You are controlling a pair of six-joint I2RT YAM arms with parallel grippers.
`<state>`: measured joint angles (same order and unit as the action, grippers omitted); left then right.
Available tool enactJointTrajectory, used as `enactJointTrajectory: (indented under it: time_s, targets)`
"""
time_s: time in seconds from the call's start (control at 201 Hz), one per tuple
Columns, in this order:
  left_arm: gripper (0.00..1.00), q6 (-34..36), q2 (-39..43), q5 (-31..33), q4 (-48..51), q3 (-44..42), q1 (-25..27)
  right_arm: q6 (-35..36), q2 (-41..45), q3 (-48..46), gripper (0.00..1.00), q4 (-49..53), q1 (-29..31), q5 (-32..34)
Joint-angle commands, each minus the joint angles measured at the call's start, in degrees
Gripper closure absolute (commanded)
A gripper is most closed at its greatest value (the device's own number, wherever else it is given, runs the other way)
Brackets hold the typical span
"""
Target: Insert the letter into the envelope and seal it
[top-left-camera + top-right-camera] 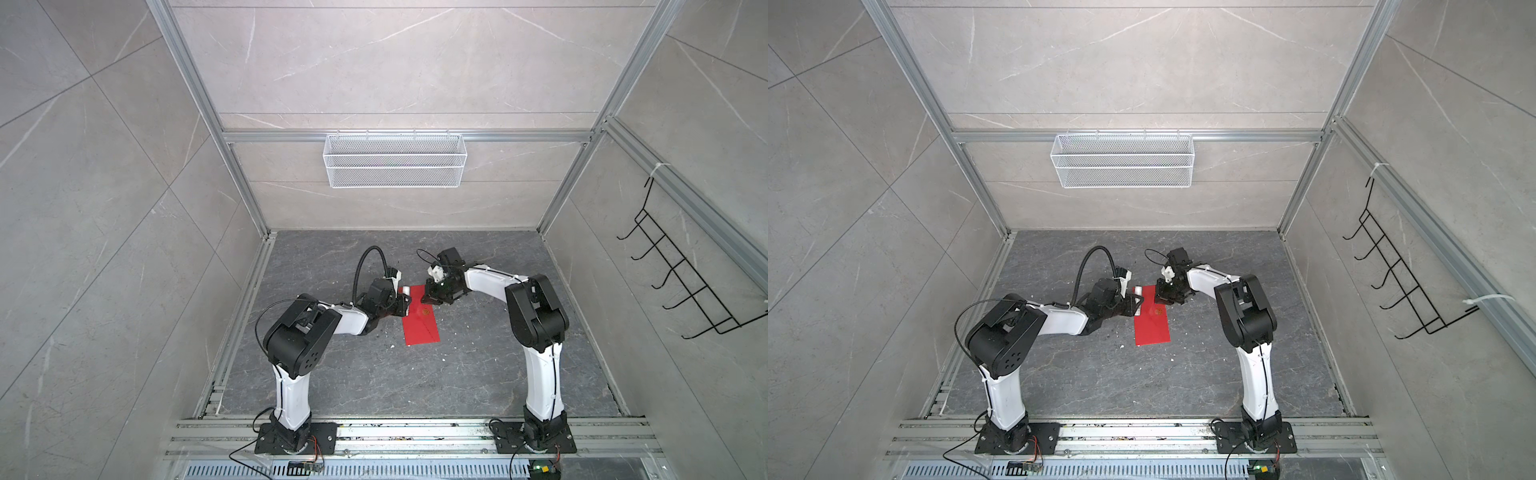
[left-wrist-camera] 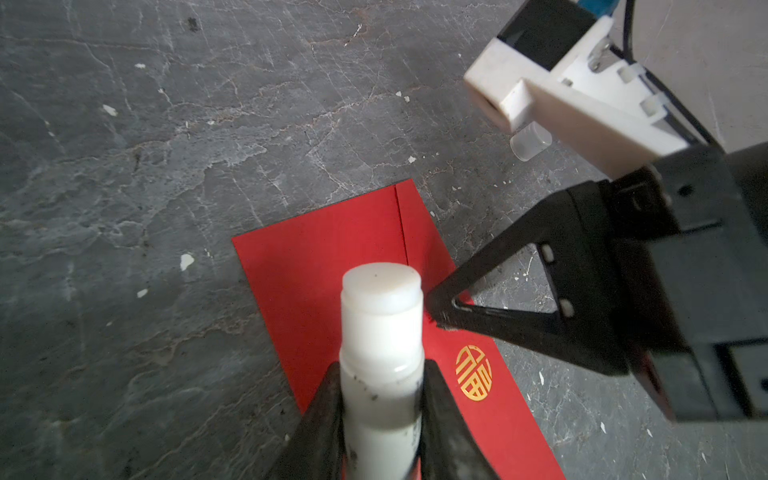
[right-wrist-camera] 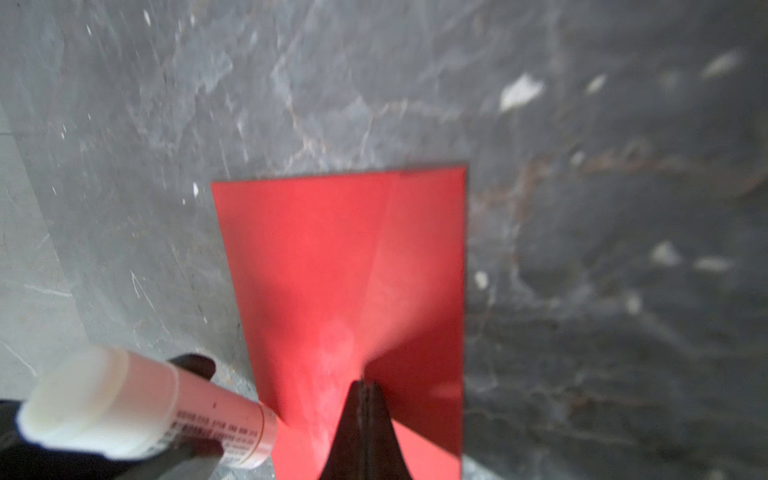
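On table (image 1: 478, 374): envelope (image 1: 422, 328) w/ glue stick (image 2: 380, 332) above.

the right gripper (image 3: 362, 388) has its jaws pressed together on the folded-down flap of the red envelope (image 3: 340, 249), which lies on the dark grey marbled worktop (image 3: 582, 208). a pale smear marks the flap. just beside the envelope's edge, the left gripper (image 3: 195, 409) clamps a blurred white glue stick (image 3: 137, 409).
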<state>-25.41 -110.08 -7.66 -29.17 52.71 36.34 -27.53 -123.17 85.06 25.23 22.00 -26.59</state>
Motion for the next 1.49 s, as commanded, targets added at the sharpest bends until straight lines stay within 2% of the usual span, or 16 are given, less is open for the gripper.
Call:
enactJointTrajectory:
  time_s: [0.0,0.697,0.916,1.225,1.489]
  targets:
    - [1.00,-0.04,-1.52,0.10,1.49,0.89,-0.13,-0.87,-2.81,1.42,1.00,1.10,0.07,2.45]
    - [1.00,-0.52,-1.97,-0.41,1.44,1.25,-0.15,-0.25,4.71,-11.00,1.00,-1.69,3.64,-1.44]
    - [1.00,-0.61,-1.91,-0.53,1.63,1.34,-0.14,1.98,6.04,-12.99,1.00,0.72,3.59,0.33]
    - [1.00,-0.61,-2.24,-0.83,1.65,1.64,-0.15,2.74,11.69,-21.21,1.00,0.54,3.61,1.01]
    - [1.00,-0.78,-1.36,-1.38,1.65,1.74,-0.13,0.94,15.85,-19.22,1.00,-3.81,3.62,-3.16]
